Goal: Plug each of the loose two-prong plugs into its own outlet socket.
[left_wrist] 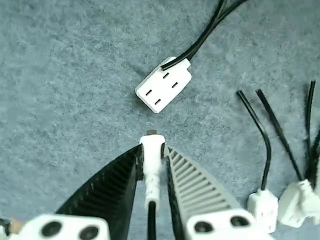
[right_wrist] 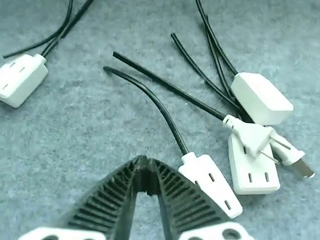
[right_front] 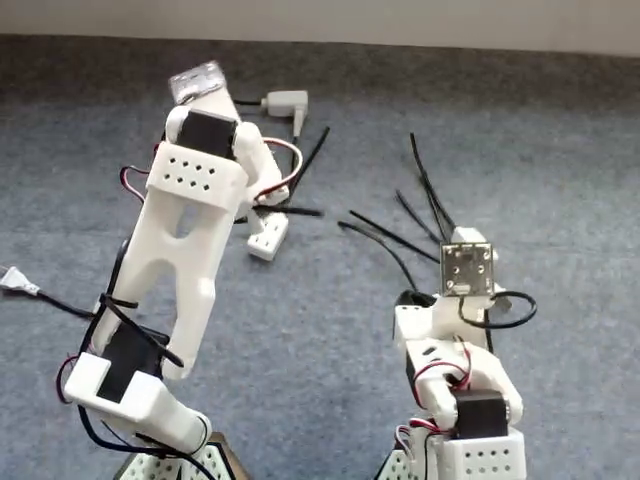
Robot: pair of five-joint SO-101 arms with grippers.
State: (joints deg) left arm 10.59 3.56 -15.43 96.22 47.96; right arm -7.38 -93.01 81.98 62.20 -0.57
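Meanwhile, the left tool [left_wrist: 151, 150] pinches a white two-prong plug [left_wrist: 152, 172] upright between its black and grey fingers, the plug's black cord trailing back between them. The plug's tip points at a white outlet socket [left_wrist: 164, 90], which lies a little apart from it on the grey-carpeted table [left_wrist: 60, 75] with its slotted face turned up and black cords running from its far end. From above, the left arm [right_front: 185, 230] stands over the table's left half, and a white angled plug [right_front: 285, 102] lies near the far edge just beside the arm's wrist.

Close to the near edge on the right side sits the right arm [right_front: 465, 400]. The right tool [right_wrist: 145, 172] has its jaws pressed together tip to tip, just beside a second socket [right_wrist: 210, 185] on a black cord. Next to that lies a third socket [right_wrist: 251, 172], with a loose plug [right_wrist: 252, 134] resting across its end, prongs bare. A white block [right_wrist: 261, 98] with black cords lies just beyond them.
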